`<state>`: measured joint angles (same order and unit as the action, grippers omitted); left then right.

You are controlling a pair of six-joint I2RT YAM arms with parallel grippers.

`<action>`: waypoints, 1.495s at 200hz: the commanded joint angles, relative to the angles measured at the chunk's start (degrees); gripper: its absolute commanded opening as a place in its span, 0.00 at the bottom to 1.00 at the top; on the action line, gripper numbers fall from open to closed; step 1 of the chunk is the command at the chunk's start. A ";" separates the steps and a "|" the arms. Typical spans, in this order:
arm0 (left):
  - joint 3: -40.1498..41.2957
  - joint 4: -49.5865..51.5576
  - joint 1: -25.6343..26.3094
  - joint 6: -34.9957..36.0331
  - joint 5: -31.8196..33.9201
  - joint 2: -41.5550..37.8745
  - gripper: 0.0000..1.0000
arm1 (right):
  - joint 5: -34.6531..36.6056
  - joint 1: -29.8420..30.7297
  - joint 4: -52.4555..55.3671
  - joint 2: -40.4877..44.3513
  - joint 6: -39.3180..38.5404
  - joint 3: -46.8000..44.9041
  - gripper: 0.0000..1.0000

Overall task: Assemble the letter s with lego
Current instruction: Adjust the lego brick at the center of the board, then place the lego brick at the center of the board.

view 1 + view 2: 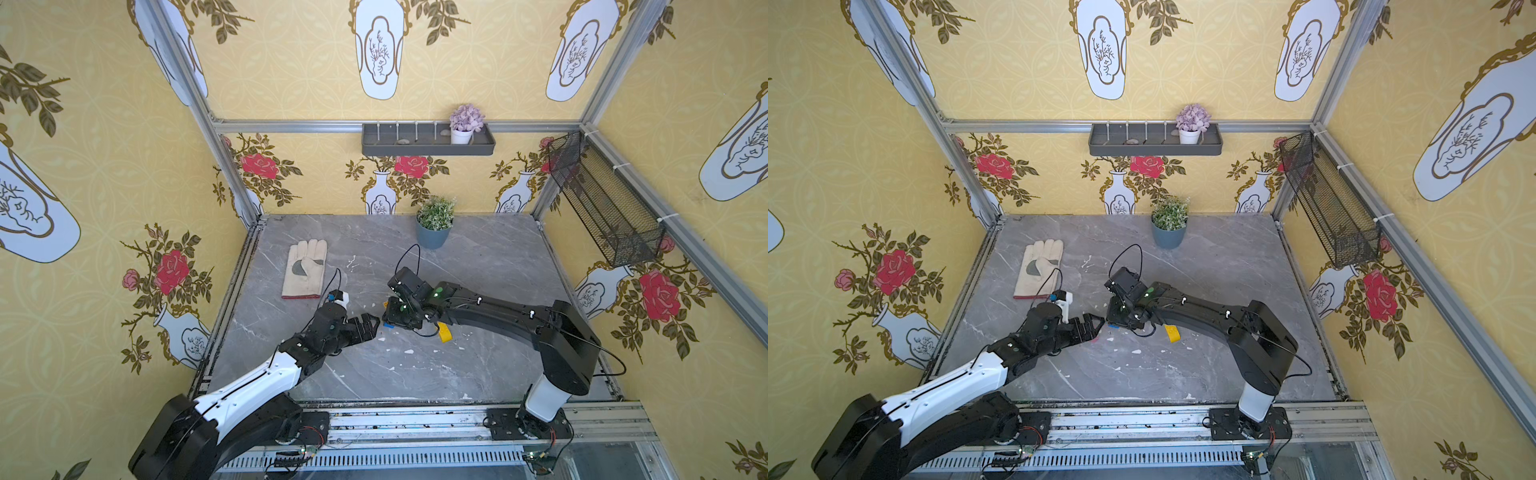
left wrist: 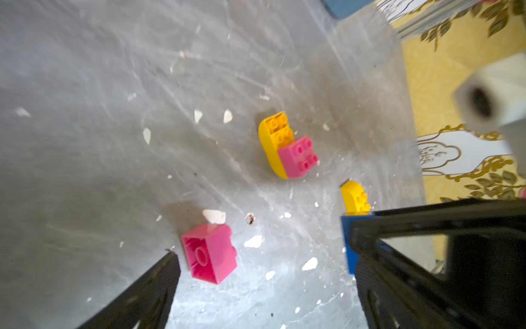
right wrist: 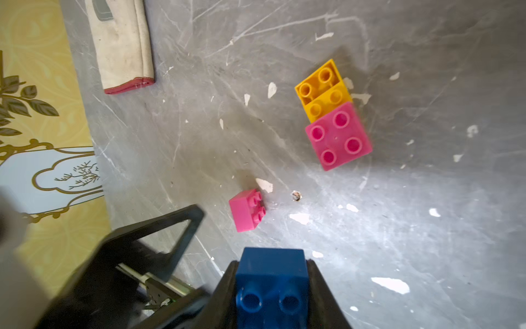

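My right gripper [image 3: 271,265] is shut on a blue square brick [image 3: 271,269], held well above the grey table; a sliver of the blue brick [image 1: 388,326] shows in a top view. My left gripper [image 2: 263,250] is open and empty, its tips [image 1: 374,326] close to the right gripper. A loose pink brick [image 2: 210,253] lies on its side by one left finger. A yellow brick with a pink brick joined on top [image 3: 331,114] lies farther off. Another yellow brick [image 2: 354,198] sits behind the blue one. One yellow brick [image 1: 445,332] shows beside the right forearm.
A pale work glove [image 1: 305,270] lies at the table's back left. A potted plant [image 1: 433,226] stands at the back middle. A wall shelf [image 1: 428,145] and a mesh basket [image 1: 602,199] hang above the table. White flecks dot the table [image 1: 374,382].
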<state>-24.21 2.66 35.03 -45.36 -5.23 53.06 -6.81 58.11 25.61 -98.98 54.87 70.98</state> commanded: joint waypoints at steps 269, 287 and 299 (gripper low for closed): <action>3.09 6.14 -9.10 5.56 -4.67 15.89 0.17 | 0.56 -0.13 4.35 -3.58 -10.76 -5.56 0.25; 3.29 5.56 -9.22 5.37 -5.51 14.76 0.09 | 0.31 -0.10 4.26 -3.95 -10.75 -5.13 0.25; 3.14 5.50 -9.36 5.37 -6.18 14.40 0.06 | 0.31 -0.09 4.22 -4.13 -10.75 -4.89 0.25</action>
<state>-21.63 2.48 25.91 -40.32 -12.67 67.81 -6.92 57.89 29.95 -102.65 44.53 65.41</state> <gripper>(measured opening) 0.106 0.343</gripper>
